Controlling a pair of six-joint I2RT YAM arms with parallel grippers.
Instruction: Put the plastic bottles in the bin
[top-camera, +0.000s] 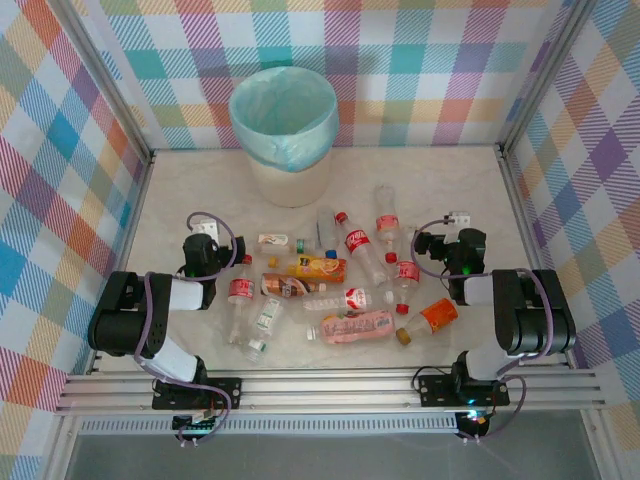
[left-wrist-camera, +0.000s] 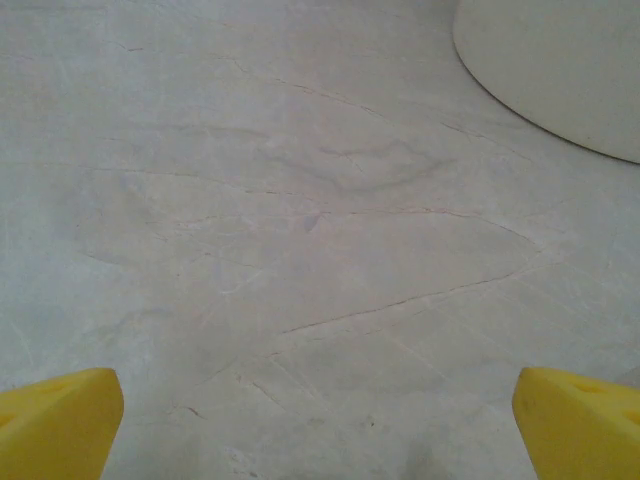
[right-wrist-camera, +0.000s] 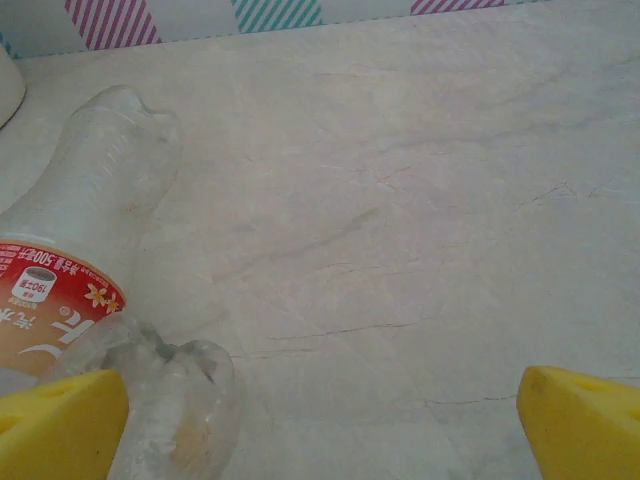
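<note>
— Yellow fingertips (left-wrist-camera: 60, 425) first: what state?
— Noted: left pincer (left-wrist-camera: 320, 425) spread wide over the surface (left-wrist-camera: 300, 200), nothing held. Likewise the right pincer (right-wrist-camera: 320, 425) stands agape (a red-labelled bottle (right-wrist-camera: 60, 290) lies just beside one fingertip).
— Task items?
— All plastic bottles (top-camera: 350, 299) lie scattered between both arms; the bin (top-camera: 289, 185) stands upright beyond them, near the far wall
</note>
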